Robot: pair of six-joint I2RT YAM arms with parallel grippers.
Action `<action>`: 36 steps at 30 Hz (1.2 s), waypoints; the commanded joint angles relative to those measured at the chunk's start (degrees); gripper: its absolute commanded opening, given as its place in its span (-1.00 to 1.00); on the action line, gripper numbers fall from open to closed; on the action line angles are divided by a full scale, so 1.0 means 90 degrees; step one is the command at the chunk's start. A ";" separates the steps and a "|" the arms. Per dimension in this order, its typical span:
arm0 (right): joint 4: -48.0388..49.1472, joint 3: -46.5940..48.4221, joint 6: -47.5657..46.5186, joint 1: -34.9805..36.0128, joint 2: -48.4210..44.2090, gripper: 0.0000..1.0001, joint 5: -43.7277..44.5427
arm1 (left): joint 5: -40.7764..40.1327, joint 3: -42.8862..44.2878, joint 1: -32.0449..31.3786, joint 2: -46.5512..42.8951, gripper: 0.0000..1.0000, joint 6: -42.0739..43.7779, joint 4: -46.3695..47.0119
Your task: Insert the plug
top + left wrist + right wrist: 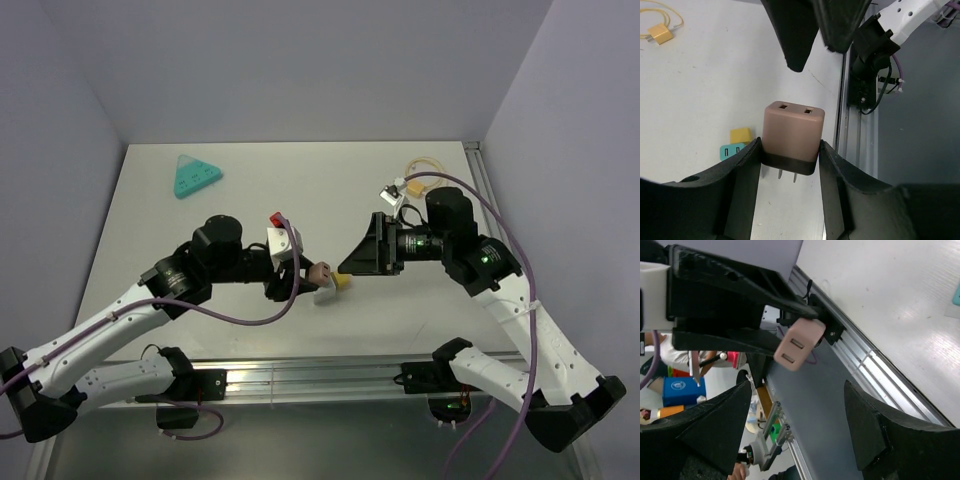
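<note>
My left gripper [305, 278] is shut on a pinkish-brown plug adapter [320, 273] and holds it above the table. In the left wrist view the adapter [793, 135] sits between my fingers [742, 185], with two slots facing away and two metal prongs facing back. My right gripper [347, 268] is open and empty, pointing left at the adapter from just beside it. In the right wrist view the adapter [799, 344] floats ahead of the wide-open jaws. A small yellow block [740, 135] and a teal two-slot piece [732, 151] lie on the table below.
A teal triangular power strip [197, 177] lies at the far left of the table. A yellow cable [428, 163] with a yellow plug [393, 190] lies at the far right, and shows in the left wrist view [660, 33]. An aluminium rail [320, 375] runs along the near edge.
</note>
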 commanded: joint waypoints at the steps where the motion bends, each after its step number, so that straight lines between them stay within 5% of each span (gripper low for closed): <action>1: -0.0128 0.0225 0.0103 -0.0041 0.0081 0.60 -0.0393 | -0.0113 0.0229 -0.0065 0.0090 -0.99 0.0196 0.0091; 36: 0.0916 -0.0107 0.1118 0.0906 0.1224 0.39 0.0017 | -0.0338 0.0288 -0.0231 0.0178 -0.99 0.0294 -0.0046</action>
